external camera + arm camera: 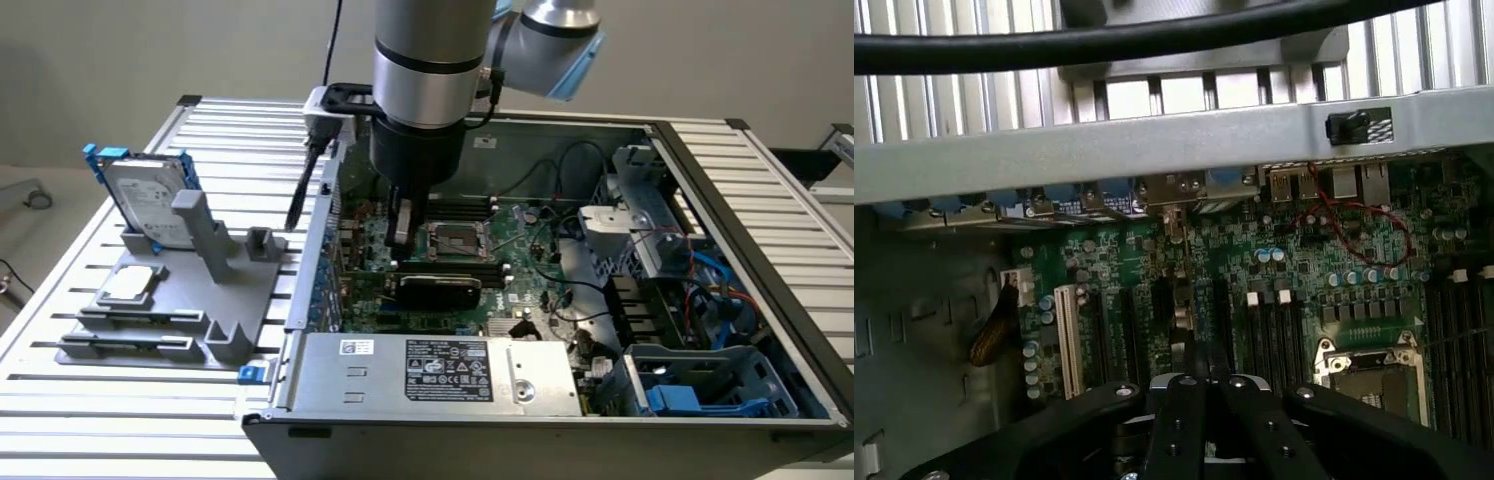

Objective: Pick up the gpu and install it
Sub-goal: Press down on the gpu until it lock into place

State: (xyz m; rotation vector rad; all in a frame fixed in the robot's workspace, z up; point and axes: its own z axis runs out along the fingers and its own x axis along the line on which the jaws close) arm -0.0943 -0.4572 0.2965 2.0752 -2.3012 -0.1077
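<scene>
The black claw is closed and reaches down inside the open grey computer case, just above the green motherboard. The gpu, a flat card with a black rounded shroud, seems to stand already in the expansion slots, just beside the claw; the fingers do not grip it. I judge this the installing step: seating calls for a straight, even press.
</scene>
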